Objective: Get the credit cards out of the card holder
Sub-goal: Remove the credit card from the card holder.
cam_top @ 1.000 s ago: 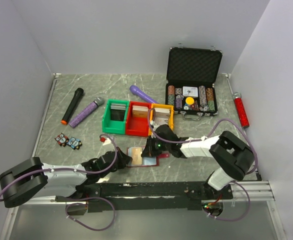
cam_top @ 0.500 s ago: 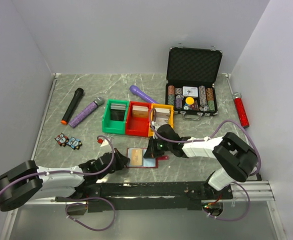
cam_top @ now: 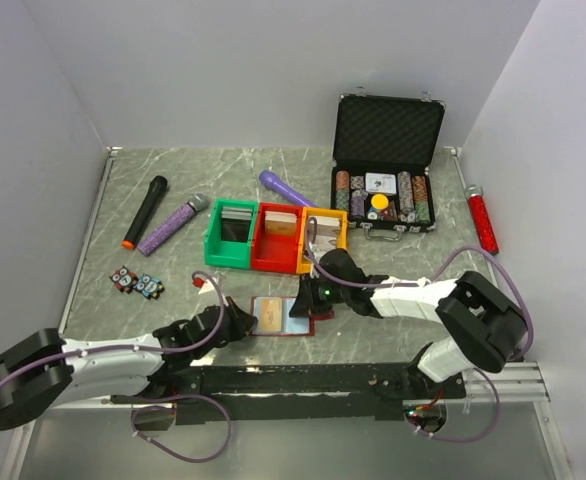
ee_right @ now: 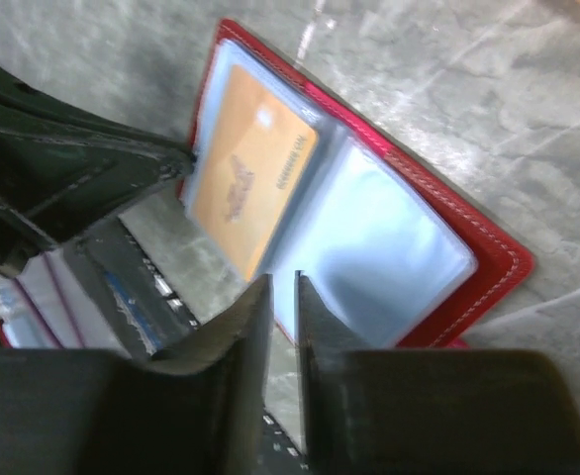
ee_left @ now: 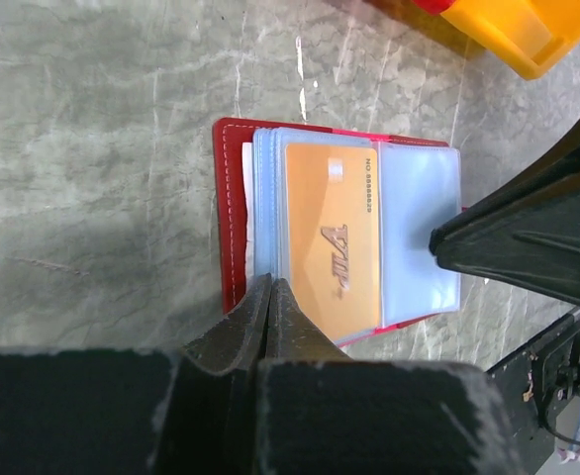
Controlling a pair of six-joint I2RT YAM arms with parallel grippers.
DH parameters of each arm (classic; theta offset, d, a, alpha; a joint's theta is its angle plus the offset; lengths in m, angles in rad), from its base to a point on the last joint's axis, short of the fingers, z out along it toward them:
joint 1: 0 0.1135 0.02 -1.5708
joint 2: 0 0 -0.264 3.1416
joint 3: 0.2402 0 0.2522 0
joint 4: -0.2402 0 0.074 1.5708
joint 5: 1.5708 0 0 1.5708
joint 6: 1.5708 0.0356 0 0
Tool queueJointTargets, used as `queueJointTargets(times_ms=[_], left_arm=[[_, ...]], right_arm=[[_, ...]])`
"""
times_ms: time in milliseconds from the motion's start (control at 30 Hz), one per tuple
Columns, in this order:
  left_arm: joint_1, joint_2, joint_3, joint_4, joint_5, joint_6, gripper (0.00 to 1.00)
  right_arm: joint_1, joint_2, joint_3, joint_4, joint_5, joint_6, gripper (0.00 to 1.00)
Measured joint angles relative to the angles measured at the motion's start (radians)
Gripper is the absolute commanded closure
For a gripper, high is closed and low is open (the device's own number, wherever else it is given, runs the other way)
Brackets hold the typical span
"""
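the card holder [cam_top: 278, 315] lies open on the table [cam_top: 233, 170] between both arms, the gold card [ee_left: 332, 237] in its sleeve — nothing is out yet. the left gripper [ee_left: 270, 289] is pinched closed at the holder's edge — the right gripper [ee_right: 282, 289] stands a narrow crack apart, holding nothing.

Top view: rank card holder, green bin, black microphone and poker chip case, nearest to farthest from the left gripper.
1. card holder, right at the left gripper
2. green bin, just behind
3. black microphone, back left
4. poker chip case, back right
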State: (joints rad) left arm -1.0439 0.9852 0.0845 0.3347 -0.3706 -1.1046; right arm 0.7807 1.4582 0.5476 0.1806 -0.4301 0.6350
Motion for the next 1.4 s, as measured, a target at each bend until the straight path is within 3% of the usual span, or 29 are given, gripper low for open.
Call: queueJointTargets(times_ms=[267, 333, 500, 533, 800, 1000, 1100, 1400], left_arm=[[0.000, -0.132, 0.042, -0.105, -0.012, 0.053, 0.99], [0.000, -0.125, 0.065, -0.099, -0.009, 0.070, 0.99], [0.000, -0.017, 0.089, -0.051, 0.007, 0.095, 0.99], [0.000, 0.009, 0.090, -0.047, 0.010, 0.097, 0.99], [0.000, 0.064, 0.090, -0.032, 0.010, 0.098, 0.99], [0.005, 0.042, 0.090, -0.023, 0.009, 0.098, 0.99], [0.010, 0.047, 0.090, -0.021, 0.009, 0.098, 0.99], [0.016, 0.090, 0.090, -0.016, 0.007, 0.097, 0.99]], right_arm=[[0.000, -0.077, 0.000, 0.010, 0.004, -0.020, 0.34], [0.005, -0.089, 0.000, 0.006, 0.016, -0.038, 0.24], [0.039, -0.101, 0.015, -0.037, 0.064, -0.096, 0.10], [0.053, -0.106, 0.021, -0.051, 0.087, -0.106, 0.00], [0.086, -0.261, -0.013, -0.067, 0.280, -0.074, 0.00], [0.063, -0.307, -0.076, 0.038, 0.231, -0.067, 0.00], [0.062, -0.255, -0.075, 0.085, 0.171, -0.050, 0.08], [0.062, -0.128, -0.062, 0.194, 0.001, 0.003, 0.47]])
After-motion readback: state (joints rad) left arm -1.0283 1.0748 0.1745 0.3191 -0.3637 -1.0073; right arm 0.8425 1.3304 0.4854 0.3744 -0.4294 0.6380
